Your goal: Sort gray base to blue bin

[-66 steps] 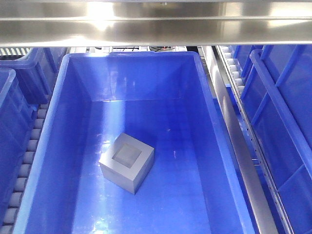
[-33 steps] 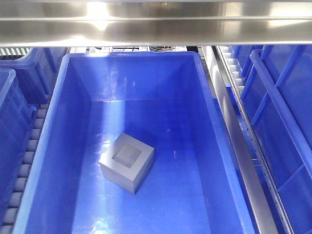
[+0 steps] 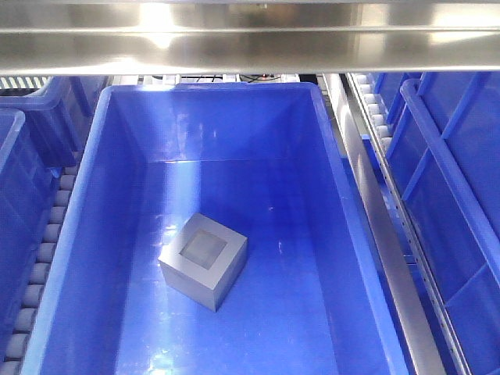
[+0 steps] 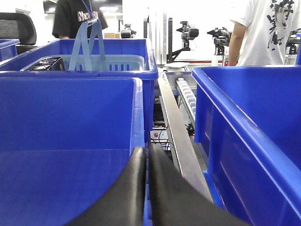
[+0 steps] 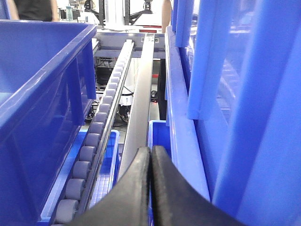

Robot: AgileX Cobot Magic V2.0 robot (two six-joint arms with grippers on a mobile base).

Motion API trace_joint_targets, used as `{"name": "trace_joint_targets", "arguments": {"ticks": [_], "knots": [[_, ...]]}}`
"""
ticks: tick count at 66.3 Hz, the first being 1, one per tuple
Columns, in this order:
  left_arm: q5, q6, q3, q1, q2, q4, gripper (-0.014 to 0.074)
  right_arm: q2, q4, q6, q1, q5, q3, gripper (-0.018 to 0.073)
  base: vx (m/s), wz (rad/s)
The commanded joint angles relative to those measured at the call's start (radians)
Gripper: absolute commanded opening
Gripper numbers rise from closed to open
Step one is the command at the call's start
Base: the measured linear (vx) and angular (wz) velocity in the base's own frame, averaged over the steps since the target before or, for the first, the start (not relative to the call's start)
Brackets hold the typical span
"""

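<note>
Looking down from the front view, we found the gray base (image 3: pixel 204 261) resting on the floor of the blue bin (image 3: pixel 84 195), recessed face up, turned corner-on to the walls. It sat toward seven o'clock of the floor's middle, apart from every wall, with bare floor all around it and the widest stretch toward twelve and three o'clock. A steel rail (image 3: pixel 250 39) crossed above the bin's far rim. Neither arm reached into that view. Our left gripper (image 4: pixel 146 155) had its dark fingers pressed together with nothing between them, poised over a bin's rim, a metal rail (image 4: pixel 181 141) at one o'clock. Our right gripper (image 5: pixel 151 155) was likewise closed on nothing, above the roller track (image 5: pixel 94 136) between neighbouring bins.
</note>
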State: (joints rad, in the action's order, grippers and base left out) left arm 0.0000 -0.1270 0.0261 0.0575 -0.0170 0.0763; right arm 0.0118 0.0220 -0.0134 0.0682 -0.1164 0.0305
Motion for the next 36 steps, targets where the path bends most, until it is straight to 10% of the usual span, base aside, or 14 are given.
{"name": "trace_joint_targets", "arguments": {"ticks": [1,36], "knots": [[-0.072,-0.005,0.029,-0.001,0.011,-0.010,-0.0006,0.011,0.011,-0.005,-0.005,0.078,0.014,-0.0009,0.00,0.00],[-0.072,-0.005,0.029,-0.001,0.011,-0.010,-0.0006,0.011,0.011,-0.005,-0.005,0.078,0.014,-0.0009,0.00,0.00]]}}
